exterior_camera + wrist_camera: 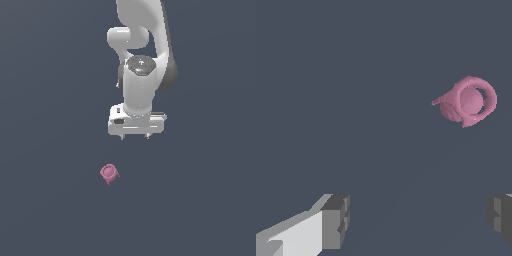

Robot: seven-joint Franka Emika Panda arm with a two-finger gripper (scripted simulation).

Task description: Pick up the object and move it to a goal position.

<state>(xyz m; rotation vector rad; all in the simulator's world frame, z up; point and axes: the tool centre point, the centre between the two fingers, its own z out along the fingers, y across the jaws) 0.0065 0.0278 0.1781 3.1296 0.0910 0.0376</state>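
While its two fingers stand spread wide with nothing between them, the gripper [134, 136] hangs on the white arm [142, 75], pointing down. The pink object [109, 173] lies apart from it, toward the exterior view's left and lower in frame, on plain dark ground [50, 200]; wrist view shows its ring top and rounded body [468, 101] clear of both fingertips [336, 220]

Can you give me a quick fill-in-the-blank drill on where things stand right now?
1. The object is coloured ____.
2. The gripper has its jaws ____, with nothing between them.
3. In the exterior view the object lies below the gripper and toward that view's ____.
4. The object is ____ held.

Missing words: pink; open; left; not
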